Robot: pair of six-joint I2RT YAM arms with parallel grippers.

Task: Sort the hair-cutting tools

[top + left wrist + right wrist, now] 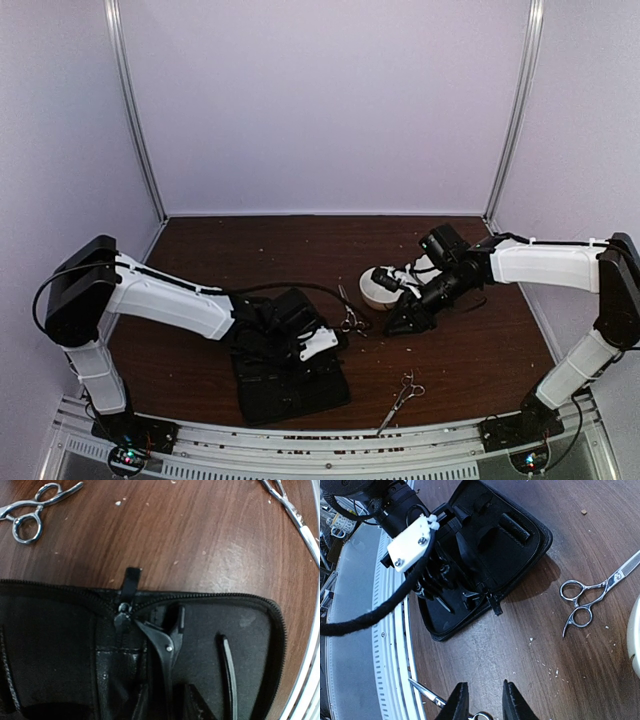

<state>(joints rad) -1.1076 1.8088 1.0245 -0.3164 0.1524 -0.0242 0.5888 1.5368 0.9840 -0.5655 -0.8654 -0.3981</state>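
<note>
The left gripper (437, 582) hangs low over the open black case (300, 395) at the near left of the table (250, 250). Its fingers are dark against the dark lining, so I cannot tell whether they are parted or closed, or whether they hold anything. Inside the case lie a black clip-like tool (162, 640) close to the zip and a thin dark stick (227, 672) beside it, on the side nearer the rail (395, 645). Both look put away. Outside the case, both pairs of scissors lie on the bare wood. The far scissors (350, 320) rest just off the case's far right corner, between it and the white bowl (372, 298). The near scissors (402, 392) lie right of the case, close to the rail. The right gripper (482, 702) hovers right of centre, near the bowl, with its fingers parted and only wood and part of the near scissors' handle on the table below showing between them, so it is grasping nothing. What the bowl holds cannot be seen. As I judge it, the sorting is about halfway: the dark tools are housed, and the two pairs of scissors have yet to be picked up and placed.
</note>
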